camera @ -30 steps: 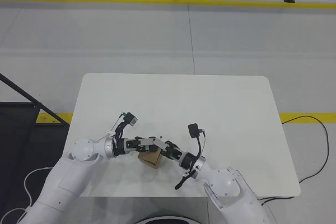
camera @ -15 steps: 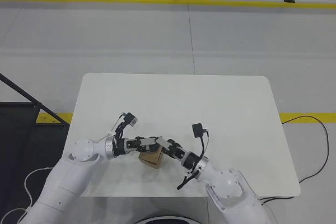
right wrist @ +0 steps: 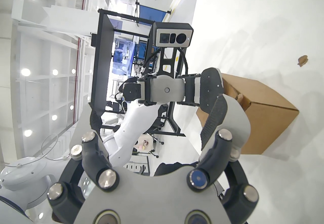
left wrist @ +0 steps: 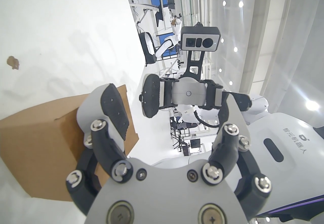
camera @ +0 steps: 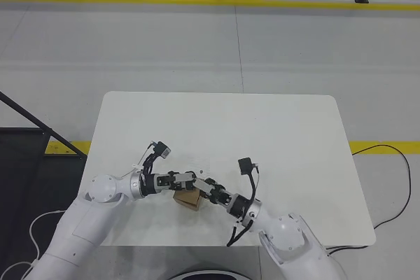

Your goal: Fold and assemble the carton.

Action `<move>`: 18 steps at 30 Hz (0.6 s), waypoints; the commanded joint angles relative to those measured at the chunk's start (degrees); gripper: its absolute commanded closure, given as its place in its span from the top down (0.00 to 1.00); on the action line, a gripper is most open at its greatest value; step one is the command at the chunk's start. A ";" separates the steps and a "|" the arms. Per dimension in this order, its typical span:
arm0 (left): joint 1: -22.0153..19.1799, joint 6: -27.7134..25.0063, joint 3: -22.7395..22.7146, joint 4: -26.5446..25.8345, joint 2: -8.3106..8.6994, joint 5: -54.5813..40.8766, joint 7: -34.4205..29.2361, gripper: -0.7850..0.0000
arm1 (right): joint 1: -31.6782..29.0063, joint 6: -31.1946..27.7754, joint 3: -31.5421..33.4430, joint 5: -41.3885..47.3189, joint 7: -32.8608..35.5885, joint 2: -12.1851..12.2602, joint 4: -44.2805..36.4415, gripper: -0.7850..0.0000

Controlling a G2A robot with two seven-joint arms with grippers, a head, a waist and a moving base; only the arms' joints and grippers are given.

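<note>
Right gripper (camera: 207, 187) shifted; brown scrap (left wrist: 13, 62) near carton (camera: 187, 199).

Top view: box (camera: 187, 200) partly under left gripper (camera: 190, 180) & right gripper (camera: 204, 187), so its upper flaps are hidden and contact w/ either can't be told. Left wrist view: one box corner runs off the pic edge and part of a side sits behind a finger (left wrist: 115, 111); right wrist view: near end of box is masked by fingers of both grippers. Brown speck (right wrist: 302, 60) on table (camera: 280, 133): too small to identify.
</note>
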 commanded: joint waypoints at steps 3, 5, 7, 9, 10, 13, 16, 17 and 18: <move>0.06 -0.01 -0.06 -0.01 0.00 -0.07 0.04 1.00 | 1.17 0.57 -0.60 0.81 2.45 -0.03 1.16 1.00; 0.08 -0.02 -0.08 -0.02 0.00 -0.07 0.04 1.00 | 1.74 0.80 -1.00 1.11 3.84 -0.04 1.79 1.00; 0.07 -0.01 -0.09 -0.05 0.01 0.01 -0.05 1.00 | 2.18 1.38 -1.32 0.70 3.73 -0.08 2.18 1.00; 0.07 0.02 -0.11 -0.06 0.01 0.01 -0.06 1.00 | 2.51 1.66 -1.55 0.83 3.85 -0.12 2.55 1.00; 0.07 0.03 -0.11 -0.06 0.01 0.01 -0.07 1.00 | 2.61 1.77 -1.64 0.85 3.89 -0.13 2.77 1.00; 0.09 0.04 -0.15 -0.07 0.00 -0.06 0.00 1.00 | 2.92 2.11 -1.85 1.00 4.21 -0.15 3.36 1.00; 0.08 0.06 -0.14 -0.08 0.00 0.03 -0.08 1.00 | 3.16 2.27 -2.05 1.05 4.48 -0.15 3.88 1.00; 0.07 0.06 -0.14 -0.08 0.00 0.03 -0.07 1.00 | 3.24 2.26 -2.08 1.09 4.49 -0.15 3.99 1.00; 0.07 0.06 -0.13 -0.07 -0.01 0.03 -0.07 1.00 | 3.28 2.25 -2.12 1.14 4.49 -0.16 4.11 1.00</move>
